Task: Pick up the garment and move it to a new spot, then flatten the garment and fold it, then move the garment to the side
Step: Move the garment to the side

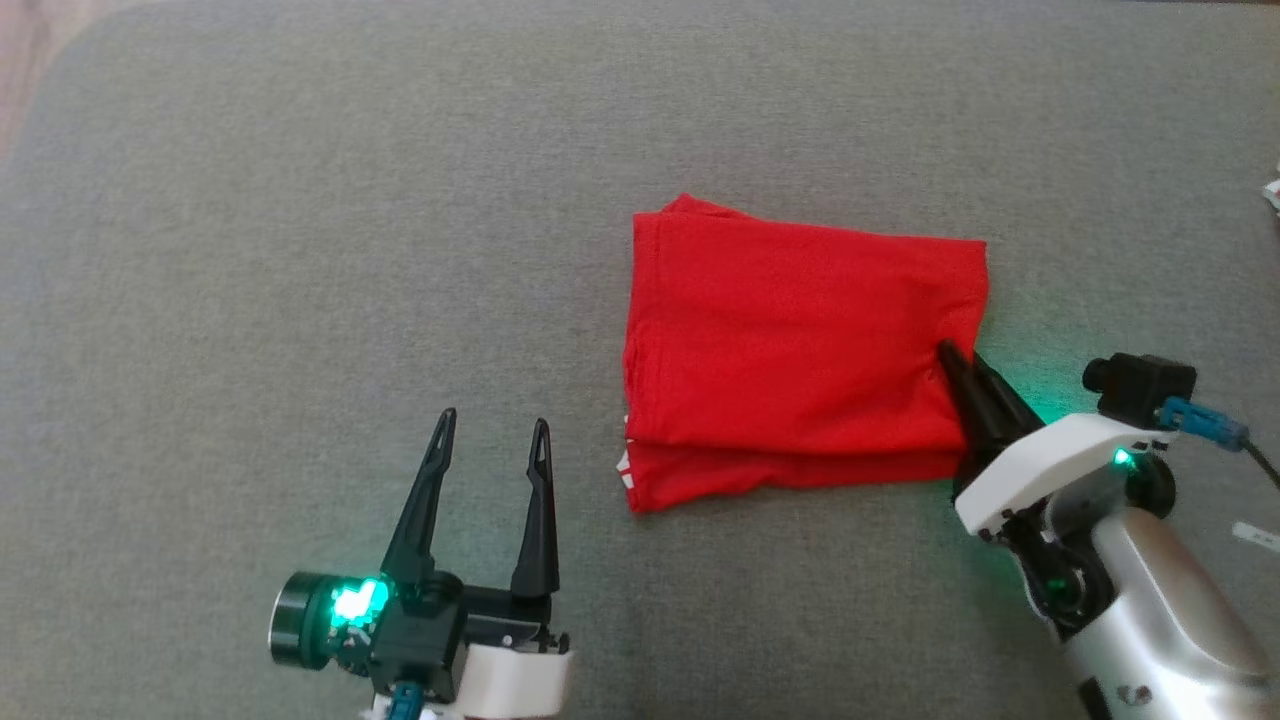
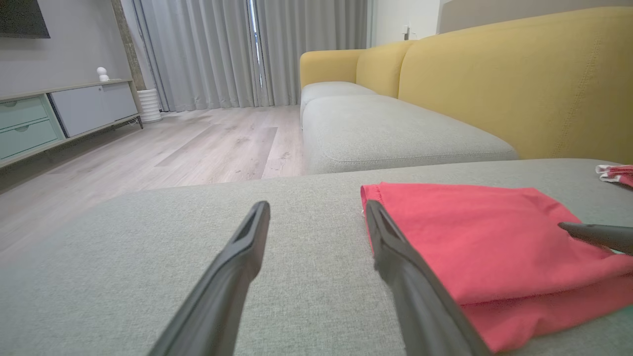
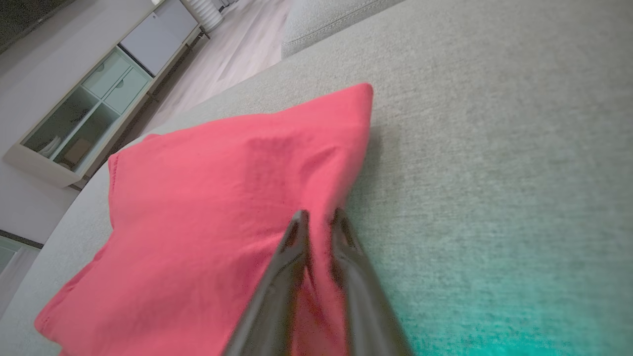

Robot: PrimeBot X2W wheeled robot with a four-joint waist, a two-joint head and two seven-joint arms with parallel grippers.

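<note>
While your left gripper [image 1: 494, 418] sits wide apart just beside the folded red garment [image 1: 800, 350] on the grey cushion [image 1: 300, 250], your right gripper [image 1: 958, 355] pinches the garment's right edge, fingers nearly together.

Left wrist view: right edge crops red-and-white cloth [image 2: 617, 174]. Right wrist view: right gripper [image 3: 319, 215] fingers blurred, bottom edge crops garment [image 3: 207, 198].

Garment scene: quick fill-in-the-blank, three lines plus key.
The folded garment is coloured ___.
The right gripper is pinching the garment's ___ edge, by the head view.
The left gripper has its fingers ___, off the cloth.
Missing: red; right; open.
</note>
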